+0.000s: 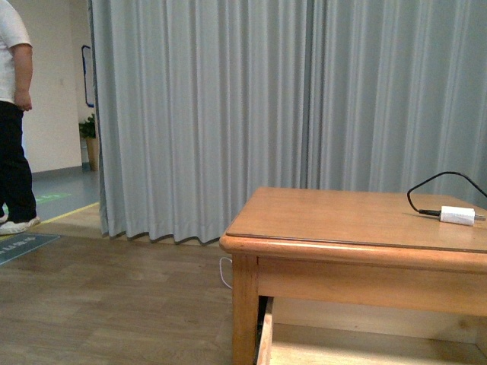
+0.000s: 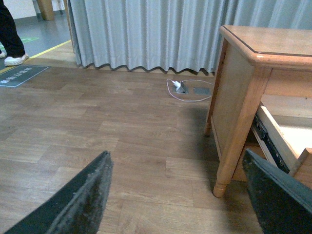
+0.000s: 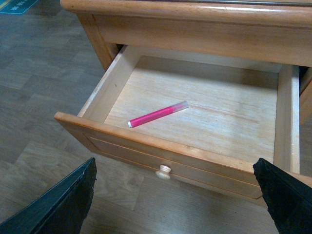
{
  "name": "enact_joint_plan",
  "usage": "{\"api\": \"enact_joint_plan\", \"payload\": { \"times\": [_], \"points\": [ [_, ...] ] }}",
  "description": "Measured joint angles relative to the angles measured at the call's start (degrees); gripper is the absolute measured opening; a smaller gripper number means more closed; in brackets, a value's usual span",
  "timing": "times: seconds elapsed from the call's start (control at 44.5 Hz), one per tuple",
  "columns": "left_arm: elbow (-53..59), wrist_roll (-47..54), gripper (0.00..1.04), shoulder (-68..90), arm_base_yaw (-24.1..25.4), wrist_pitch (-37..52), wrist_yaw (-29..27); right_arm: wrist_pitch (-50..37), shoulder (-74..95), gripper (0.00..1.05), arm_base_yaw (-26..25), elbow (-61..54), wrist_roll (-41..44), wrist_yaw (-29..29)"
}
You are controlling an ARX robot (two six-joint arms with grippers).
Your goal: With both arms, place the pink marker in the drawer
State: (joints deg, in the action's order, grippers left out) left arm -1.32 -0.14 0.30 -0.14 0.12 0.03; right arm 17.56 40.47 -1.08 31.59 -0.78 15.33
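Note:
The pink marker [image 3: 156, 114] lies flat on the pale floor of the drawer [image 3: 161, 151], which is pulled out wide with its round knob [image 3: 164, 171] facing me. My right gripper [image 3: 178, 204] is open and empty, its jaws spread wide in front of the drawer front near the knob, touching nothing. My left gripper [image 2: 178, 195] is open and empty, low over the wooden floor beside the table's leg [image 2: 239, 126]. The drawer's side shows in the left wrist view [image 2: 280, 141] and at the bottom of the front view [image 1: 266, 334]. Neither arm shows in the front view.
A wooden table [image 1: 358, 220] carries a white plug adapter [image 1: 457, 215] with a black cable. Grey curtains [image 1: 266, 106] hang behind. A white cable and floor socket [image 2: 187, 89] lie on the floor. A person [image 1: 14, 114] stands at the far left.

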Motion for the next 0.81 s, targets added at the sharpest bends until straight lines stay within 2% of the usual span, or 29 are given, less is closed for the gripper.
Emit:
{"api": "enact_joint_plan", "payload": {
  "times": [0.135, 0.202, 0.629, 0.674, 0.697, 0.742, 0.809],
  "points": [
    [0.00, 0.04, 1.00, 0.00, 0.00, 0.00, 0.00, 0.00, 0.02, 0.96, 0.00, 0.00, 0.00, -0.02],
    [0.00, 0.02, 0.98, 0.00, 0.00, 0.00, 0.00, 0.00, 0.00, 0.96, 0.00, 0.00, 0.00, -0.02],
    [0.00, 0.02, 0.99, 0.00, 0.00, 0.00, 0.00, -0.17, -0.04, 0.96, 0.02, -0.07, 0.17, -0.20],
    [0.00, 0.02, 0.99, 0.00, 0.00, 0.00, 0.00, -6.88, -1.09, 0.96, 0.90, -2.67, 2.36, -4.46],
    [0.00, 0.02, 0.99, 0.00, 0.00, 0.00, 0.00, -13.94, -2.10, 0.96, 1.46, -5.49, 4.22, -8.35],
    [0.00, 0.02, 0.99, 0.00, 0.00, -0.02, -0.04, -23.63, -2.75, 0.96, 1.57, -8.66, 7.52, -11.74],
    [0.00, 0.02, 0.99, -0.04, 0.00, -0.02, -0.02, -24.44, -2.16, 0.96, 0.61, -8.50, 8.87, -11.61]
  ]
}}
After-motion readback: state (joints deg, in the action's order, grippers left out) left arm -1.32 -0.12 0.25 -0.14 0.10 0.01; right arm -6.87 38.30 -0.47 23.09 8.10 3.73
